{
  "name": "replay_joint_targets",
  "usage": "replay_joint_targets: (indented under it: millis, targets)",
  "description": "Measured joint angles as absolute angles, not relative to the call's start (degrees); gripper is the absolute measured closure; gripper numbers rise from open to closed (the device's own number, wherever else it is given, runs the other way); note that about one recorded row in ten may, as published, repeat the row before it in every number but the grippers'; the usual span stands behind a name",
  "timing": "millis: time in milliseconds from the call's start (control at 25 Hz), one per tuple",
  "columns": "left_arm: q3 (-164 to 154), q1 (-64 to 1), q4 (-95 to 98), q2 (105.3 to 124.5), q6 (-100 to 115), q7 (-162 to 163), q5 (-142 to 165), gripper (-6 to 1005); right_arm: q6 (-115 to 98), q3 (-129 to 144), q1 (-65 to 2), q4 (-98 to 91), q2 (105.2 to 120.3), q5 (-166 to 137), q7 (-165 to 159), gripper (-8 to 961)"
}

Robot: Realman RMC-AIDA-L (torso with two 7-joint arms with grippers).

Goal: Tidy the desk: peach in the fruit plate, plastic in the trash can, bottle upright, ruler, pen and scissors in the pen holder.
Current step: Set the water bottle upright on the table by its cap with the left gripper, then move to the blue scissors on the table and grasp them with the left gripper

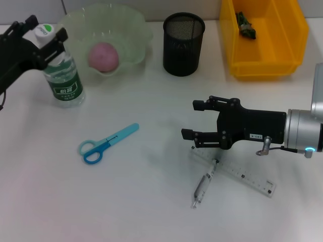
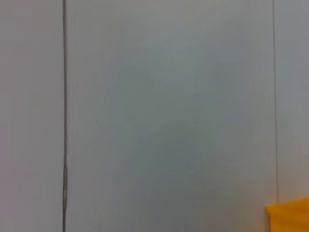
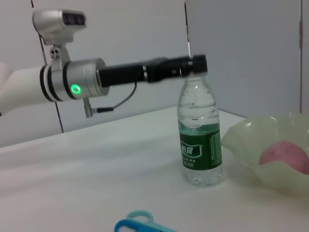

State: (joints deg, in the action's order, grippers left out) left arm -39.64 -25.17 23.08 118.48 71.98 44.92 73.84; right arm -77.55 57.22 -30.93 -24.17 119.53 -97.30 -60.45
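Observation:
A clear water bottle with a green label stands upright at the back left. My left gripper is open around its cap, also seen in the right wrist view above the bottle. The pink peach lies in the pale green fruit plate. Blue scissors lie flat left of centre. A clear ruler and a pen lie crossed at the front right. My right gripper hovers open just above their far end. The black mesh pen holder stands at the back. Dark green plastic lies in the yellow bin.
The yellow bin occupies the back right corner; its corner shows in the left wrist view against a plain wall. Bare white desk stretches between the scissors and the ruler and along the front edge.

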Motion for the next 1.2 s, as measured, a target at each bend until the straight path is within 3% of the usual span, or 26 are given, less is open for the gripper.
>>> replay_joint_targets:
  millis: [240, 480, 640, 880, 1200]
  targets:
    - [-39.65, -23.55, 28.93, 117.8, 82.63, 59.46, 70.56, 215, -77.63, 57.16, -30.79, -24.17, 119.53, -97.3, -60.47, 132]
    - [-42.0, -23.43, 31.64, 114.28, 95.98, 74.52, 74.89, 216, -78.04, 57.07, -30.63, -24.17, 119.52, -97.3, -60.71, 131]
    - [-43.81, -23.73, 32.04, 113.31, 100.8, 76.42, 80.01, 217, -78.13, 57.11, -30.62, -24.36, 119.35, -97.3, -61.39, 132]
    - [-43.95, -23.49, 32.96, 113.91, 101.0, 74.97, 91.9, 218, -78.96, 56.81, -30.53, -24.88, 119.15, -97.37, -62.79, 133]
    - [-43.99, -23.53, 32.81, 116.17, 99.15, 70.55, 100.52, 219, -79.52, 57.12, -30.47, -26.13, 119.04, -97.71, -64.29, 131]
